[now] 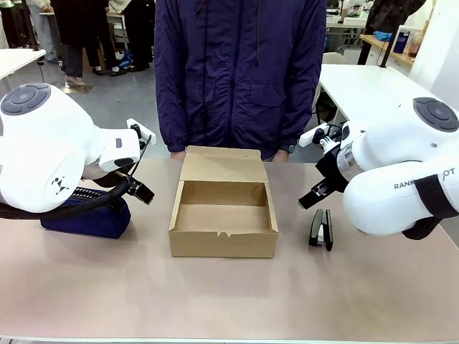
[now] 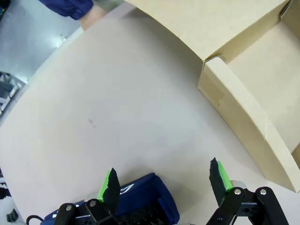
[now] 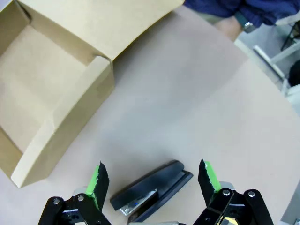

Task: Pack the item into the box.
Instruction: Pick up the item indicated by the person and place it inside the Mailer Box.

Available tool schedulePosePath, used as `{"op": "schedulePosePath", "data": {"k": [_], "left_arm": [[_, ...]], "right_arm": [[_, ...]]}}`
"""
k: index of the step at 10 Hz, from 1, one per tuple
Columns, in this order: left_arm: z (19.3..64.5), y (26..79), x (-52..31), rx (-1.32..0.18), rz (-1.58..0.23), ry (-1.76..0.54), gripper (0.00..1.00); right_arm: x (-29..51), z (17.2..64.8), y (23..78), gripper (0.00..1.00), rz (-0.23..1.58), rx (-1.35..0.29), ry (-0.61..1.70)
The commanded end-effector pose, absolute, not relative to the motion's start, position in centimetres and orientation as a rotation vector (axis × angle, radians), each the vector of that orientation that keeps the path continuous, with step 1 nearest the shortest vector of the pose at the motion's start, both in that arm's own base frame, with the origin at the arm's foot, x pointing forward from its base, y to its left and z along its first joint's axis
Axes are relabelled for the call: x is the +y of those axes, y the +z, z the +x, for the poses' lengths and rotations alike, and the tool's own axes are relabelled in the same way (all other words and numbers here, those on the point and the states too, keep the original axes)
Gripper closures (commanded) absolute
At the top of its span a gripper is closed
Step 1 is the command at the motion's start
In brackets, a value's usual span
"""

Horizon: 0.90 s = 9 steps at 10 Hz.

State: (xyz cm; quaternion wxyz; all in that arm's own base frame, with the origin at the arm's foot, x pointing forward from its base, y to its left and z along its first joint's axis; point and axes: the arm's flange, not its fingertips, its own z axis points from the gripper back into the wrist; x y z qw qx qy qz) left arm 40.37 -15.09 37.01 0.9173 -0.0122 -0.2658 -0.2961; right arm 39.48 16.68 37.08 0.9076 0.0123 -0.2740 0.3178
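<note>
The brown cardboard box (image 1: 223, 215) stands open in the middle of the table, its flap lid laid back toward the person; its inside looks bare. The navy fabric pouch (image 1: 86, 218) lies on the table to the box's left, partly hidden under my left arm. My left gripper (image 2: 164, 180) hangs open above the pouch (image 2: 140, 201), whose end shows between the fingers, with the box wall (image 2: 243, 126) to the right. My right gripper (image 3: 152, 178) is open above a black stapler (image 3: 150, 190); the box (image 3: 56, 103) lies to its upper left.
The black stapler (image 1: 320, 228) lies right of the box. A person in a dark blue jacket (image 1: 240, 72) stands at the far edge, hands (image 2: 91, 16) resting near the table. Bare tabletop spans the front.
</note>
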Motion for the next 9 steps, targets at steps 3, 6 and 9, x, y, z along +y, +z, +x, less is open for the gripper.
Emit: {"op": "schedulePosePath", "data": {"k": [3, 6, 9], "left_arm": [[40.4, 37.0, -15.1, -0.547, -0.025, -0.609, 0.0], [35.0, 44.1, -10.3, -0.598, -0.176, -0.76, 0.0], [31.0, 47.4, -1.6, -0.586, -0.437, -0.817, 0.0]], "right_arm": [[16.7, 39.5, 37.1, 0.0, 0.025, -0.565, 0.656], [12.9, 35.7, 43.5, 0.0, 0.145, -0.577, 0.638], [6.7, 30.5, 47.5, 0.0, 0.287, -0.494, 0.546]]}}
